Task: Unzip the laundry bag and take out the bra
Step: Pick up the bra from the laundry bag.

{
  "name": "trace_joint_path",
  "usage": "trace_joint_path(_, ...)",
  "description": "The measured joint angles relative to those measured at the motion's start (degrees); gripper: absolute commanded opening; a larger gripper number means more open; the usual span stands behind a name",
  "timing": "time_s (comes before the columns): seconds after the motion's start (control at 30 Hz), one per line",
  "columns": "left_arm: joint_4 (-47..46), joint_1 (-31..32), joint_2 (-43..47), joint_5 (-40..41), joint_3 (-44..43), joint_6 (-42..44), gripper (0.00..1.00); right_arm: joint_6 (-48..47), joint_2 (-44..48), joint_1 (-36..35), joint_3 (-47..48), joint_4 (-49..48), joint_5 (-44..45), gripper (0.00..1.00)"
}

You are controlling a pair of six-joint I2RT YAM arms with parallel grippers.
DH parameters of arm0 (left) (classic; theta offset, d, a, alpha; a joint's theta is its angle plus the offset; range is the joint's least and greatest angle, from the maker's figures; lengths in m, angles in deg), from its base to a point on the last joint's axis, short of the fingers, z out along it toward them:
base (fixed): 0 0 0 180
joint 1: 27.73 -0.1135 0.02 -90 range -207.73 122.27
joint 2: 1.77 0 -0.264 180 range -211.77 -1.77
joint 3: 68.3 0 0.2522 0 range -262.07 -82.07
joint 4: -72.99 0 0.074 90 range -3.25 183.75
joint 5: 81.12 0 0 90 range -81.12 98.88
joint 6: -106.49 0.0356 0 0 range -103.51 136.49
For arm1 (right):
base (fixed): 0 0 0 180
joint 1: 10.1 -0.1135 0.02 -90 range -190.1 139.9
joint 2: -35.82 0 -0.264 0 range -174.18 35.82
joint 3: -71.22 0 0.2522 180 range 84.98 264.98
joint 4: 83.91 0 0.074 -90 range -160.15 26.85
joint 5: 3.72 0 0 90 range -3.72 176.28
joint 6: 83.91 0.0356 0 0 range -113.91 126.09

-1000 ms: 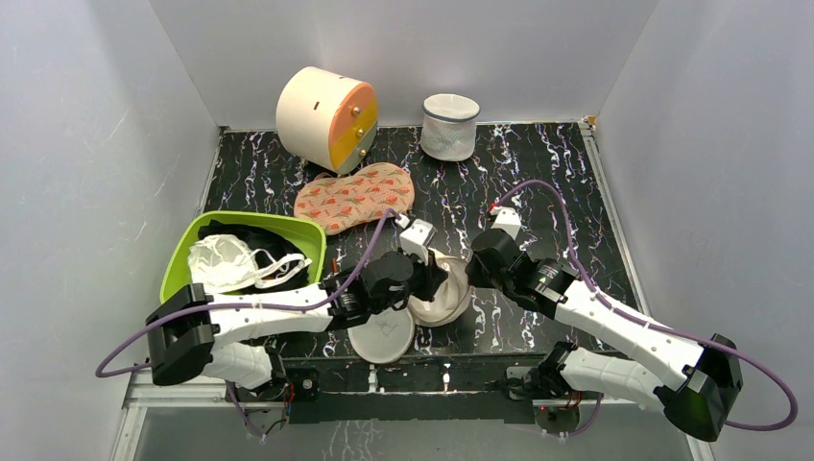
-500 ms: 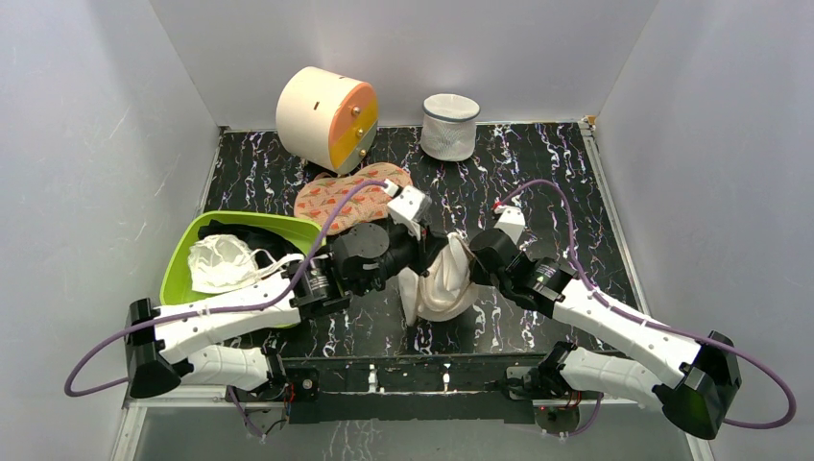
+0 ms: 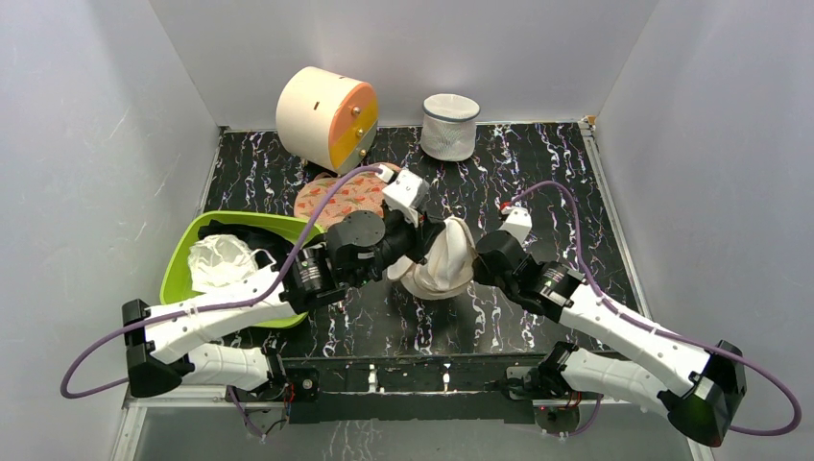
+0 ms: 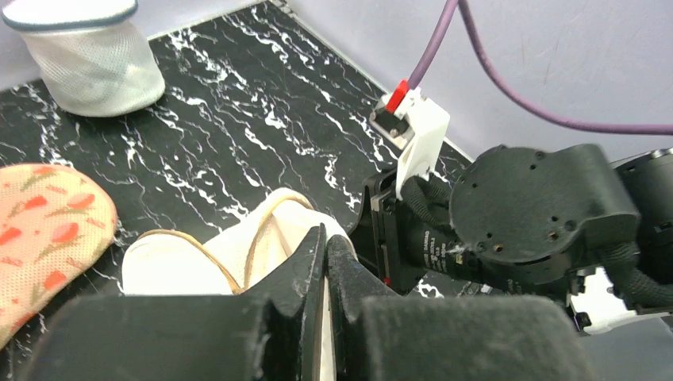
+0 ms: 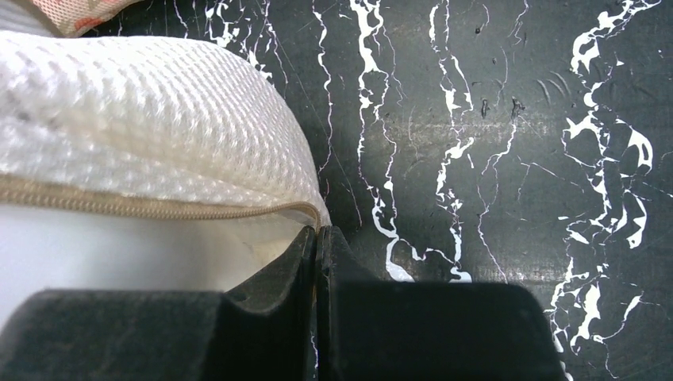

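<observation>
The laundry bag (image 3: 443, 257) is at the middle of the tabletop (image 3: 538, 182), gripped from both sides. The left gripper (image 3: 420, 252) has its jaws pressed together on a fold of cream mesh beside the tan zip trim. The right gripper (image 3: 473, 259) pinches the bag's edge where the zip line ends, jaws tight. The zip gapes. The bra (image 3: 219, 261) lies well to the left in the green basin (image 3: 179, 261), on a black garment (image 3: 251, 237).

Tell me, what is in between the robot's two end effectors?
The round cream mesh laundry bag with tan zip trim sits there. The top external view shows it.
</observation>
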Motion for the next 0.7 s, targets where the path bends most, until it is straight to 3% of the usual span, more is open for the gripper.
trace_joint_path(0.17, -1.8, -0.1, -0.5, -2.4, 4.8, -3.4, 0.0, -0.5, 0.3, 0.0, 0.2, 1.1, -0.1, 0.0)
trace_joint_path(0.4, -4.5, -0.2, -1.9, -13.8, 9.9, -4.0, 0.0, -1.7, -0.3, 0.0, 3.3, 0.9, -1.0, 0.0)
trace_joint_path(0.7, -7.6, -0.3, -1.3, -20.4, 9.0, -0.9, 0.0, -2.3, -5.2, 0.0, 4.3, -0.9, -2.6, 0.0)
